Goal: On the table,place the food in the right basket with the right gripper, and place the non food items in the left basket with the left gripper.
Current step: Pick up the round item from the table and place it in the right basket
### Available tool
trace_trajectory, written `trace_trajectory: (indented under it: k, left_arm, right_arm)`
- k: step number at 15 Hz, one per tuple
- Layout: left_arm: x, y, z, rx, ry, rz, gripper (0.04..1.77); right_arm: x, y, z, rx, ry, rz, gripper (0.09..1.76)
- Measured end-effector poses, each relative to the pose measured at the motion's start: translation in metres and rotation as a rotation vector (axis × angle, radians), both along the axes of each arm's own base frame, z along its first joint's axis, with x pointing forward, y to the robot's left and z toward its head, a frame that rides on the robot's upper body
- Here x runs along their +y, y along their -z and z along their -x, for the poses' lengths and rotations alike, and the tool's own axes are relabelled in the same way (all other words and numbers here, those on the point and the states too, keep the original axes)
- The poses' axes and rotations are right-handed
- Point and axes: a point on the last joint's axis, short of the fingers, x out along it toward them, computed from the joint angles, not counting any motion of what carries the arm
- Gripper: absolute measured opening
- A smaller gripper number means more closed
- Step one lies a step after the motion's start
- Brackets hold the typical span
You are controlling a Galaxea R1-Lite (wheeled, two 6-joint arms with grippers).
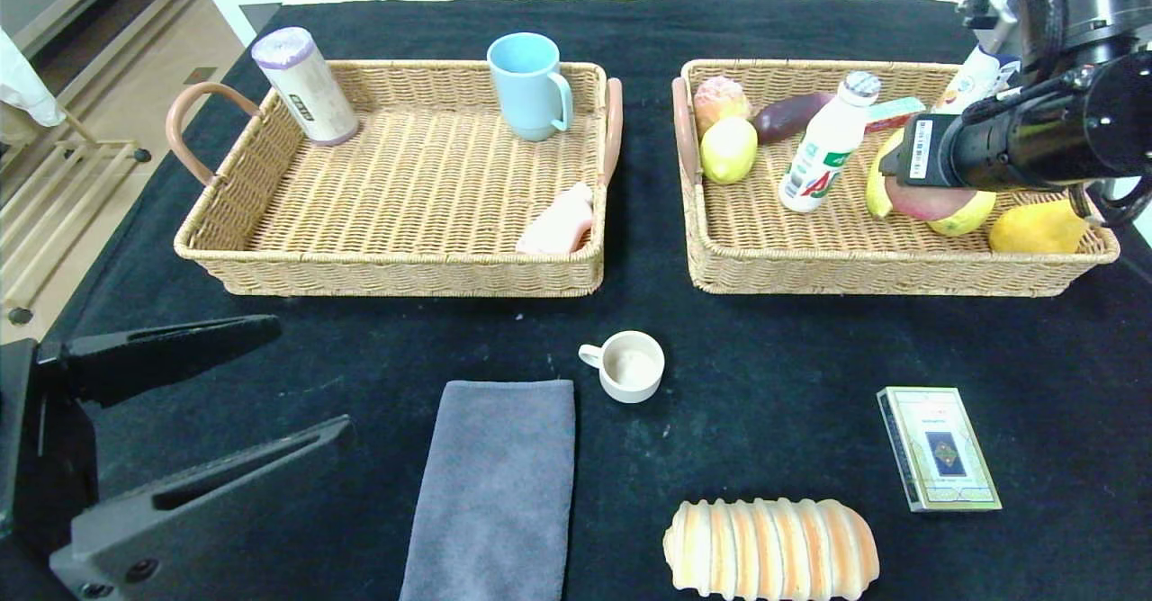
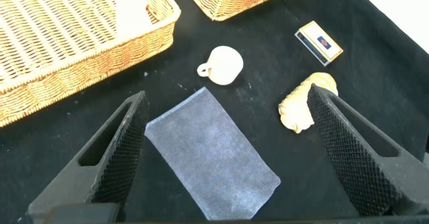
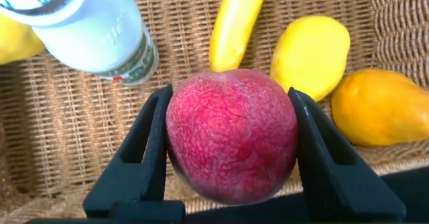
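Note:
My right gripper (image 3: pixel 231 150) is shut on a red peach (image 3: pixel 231 133) and holds it over the right basket (image 1: pixel 900 282), near its right side; the peach (image 1: pixel 922 201) shows under the arm in the head view. My left gripper (image 1: pixel 315 374) is open and empty at the table's front left, to the left of a grey towel (image 2: pixel 211 153). On the table lie the towel (image 1: pixel 495 484), a small white cup (image 1: pixel 630 365), a card box (image 1: pixel 938 446) and a bread loaf (image 1: pixel 772 547). The left basket (image 1: pixel 270 160) stands at the back left.
The left basket holds a paper roll (image 1: pixel 304 85), a blue mug (image 1: pixel 531 85) and a pink item (image 1: pixel 558 223). The right basket holds a milk bottle (image 1: pixel 828 142), a lemon (image 1: pixel 727 149), a banana (image 3: pixel 238 23), a mango (image 1: pixel 1035 228) and other fruit.

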Motion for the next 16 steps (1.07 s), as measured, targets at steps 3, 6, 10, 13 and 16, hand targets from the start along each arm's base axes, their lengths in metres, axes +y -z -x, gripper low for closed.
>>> trace_trajectory:
  k: [3, 6, 10, 13, 16]
  left_arm:
    - [0.0, 0.0, 0.0, 0.001, 0.0, -0.001, 1.72]
    - [0.0, 0.001, 0.0, 0.0, 0.0, -0.001, 1.72]
    - [0.0, 0.001, 0.0, 0.0, -0.001, -0.001, 1.72]
    - [0.0, 0.0, 0.001, -0.001, -0.001, -0.001, 1.72]
    - [0.0, 0.001, 0.001, 0.0, 0.0, -0.002, 1.72]
  right_arm:
    - [0.0, 0.002, -0.007, -0.004, 0.006, 0.002, 1.13]
    - [0.0, 0.006, -0.011, 0.006, 0.009, 0.004, 1.13]
    - [0.001, 0.009, -0.013, 0.014, 0.011, 0.008, 1.21]
    - [0.001, 0.01, -0.013, 0.015, 0.009, 0.006, 1.37]
    - [0.002, 0.009, -0.012, 0.017, 0.005, 0.006, 1.47]
